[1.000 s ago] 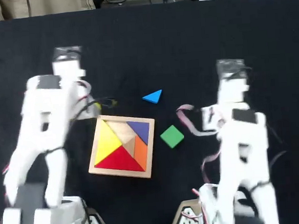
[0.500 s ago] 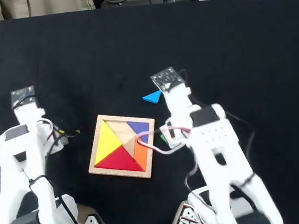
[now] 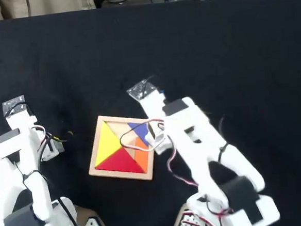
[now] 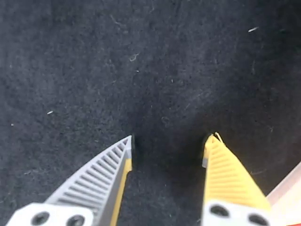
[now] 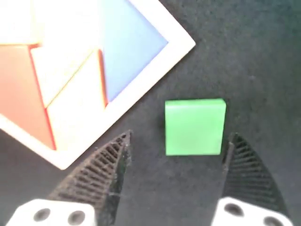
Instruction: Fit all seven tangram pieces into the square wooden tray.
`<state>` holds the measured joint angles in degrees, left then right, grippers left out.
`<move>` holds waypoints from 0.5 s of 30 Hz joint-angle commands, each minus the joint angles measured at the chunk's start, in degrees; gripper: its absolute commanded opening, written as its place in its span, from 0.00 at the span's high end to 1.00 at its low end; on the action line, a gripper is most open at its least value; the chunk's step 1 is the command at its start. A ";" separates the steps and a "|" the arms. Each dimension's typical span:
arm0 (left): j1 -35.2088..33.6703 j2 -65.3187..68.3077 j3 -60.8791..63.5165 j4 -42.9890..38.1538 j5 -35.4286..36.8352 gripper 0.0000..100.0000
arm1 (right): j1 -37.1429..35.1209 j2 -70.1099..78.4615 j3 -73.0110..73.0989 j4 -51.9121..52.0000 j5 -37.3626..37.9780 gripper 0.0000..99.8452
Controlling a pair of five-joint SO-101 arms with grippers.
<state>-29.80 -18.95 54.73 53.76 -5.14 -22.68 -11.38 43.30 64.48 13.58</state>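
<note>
While the left arm sits folded back to the left of the tray (image 3: pixel 121 173), its left fingers (image 4: pixel 101 174) spread and holding nothing above bare tabletop (image 4: pixel 94 56), the coming move looks to belong to the right arm. That arm leans forward over the tray's right edge, wrist tipped down, right fingers (image 5: pixel 101 172) released. The green square (image 5: pixel 194 126) lies flat just beside the tray's rim, between the fingertips and slightly ahead of them, its sides parallel to them, nearer the finger away from the tray.
</note>
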 commanded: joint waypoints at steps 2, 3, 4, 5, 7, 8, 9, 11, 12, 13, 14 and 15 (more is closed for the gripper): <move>-0.66 0.26 -0.66 -0.35 -0.53 0.75 | 4.04 4.62 -1.27 -2.99 1.76 0.69; -0.75 0.44 -0.84 -0.35 -0.62 0.75 | 4.66 5.93 -1.45 -3.43 1.76 0.69; -0.84 0.53 -0.84 -0.44 -0.70 0.75 | 5.01 7.16 -1.54 -3.60 1.93 0.69; -0.92 0.62 -0.84 -0.44 -1.58 0.75 | 5.36 8.13 -1.54 -3.60 3.25 0.69; -0.92 0.62 -0.84 0.09 -5.10 0.75 | 5.45 9.71 -1.19 -3.60 5.98 0.69; -0.92 0.62 -0.66 0.18 -6.24 0.75 | 5.71 10.59 -1.19 -3.60 6.77 0.69; -0.92 0.62 -0.57 0.18 -6.68 0.75 | 5.98 11.38 -1.19 -3.60 7.47 0.69; -0.92 0.62 -0.57 0.18 -6.51 0.75 | 6.24 11.82 -1.19 -3.96 7.74 0.71; -0.92 0.62 -0.57 0.09 -6.51 0.75 | 6.15 11.91 -1.45 -3.96 7.74 0.74; -0.75 0.62 -0.57 -0.09 -6.51 0.75 | 5.98 11.82 -1.54 -4.04 7.74 0.77; -0.57 0.62 -0.57 -0.18 -6.51 0.75 | 5.89 11.47 -1.63 -4.22 7.74 0.81; -0.57 0.62 -0.66 -0.26 -6.51 0.75 | 5.89 11.03 -1.63 -4.92 7.65 0.84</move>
<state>-29.80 -18.15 54.73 53.67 -11.12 -17.49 -0.40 42.51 60.97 20.79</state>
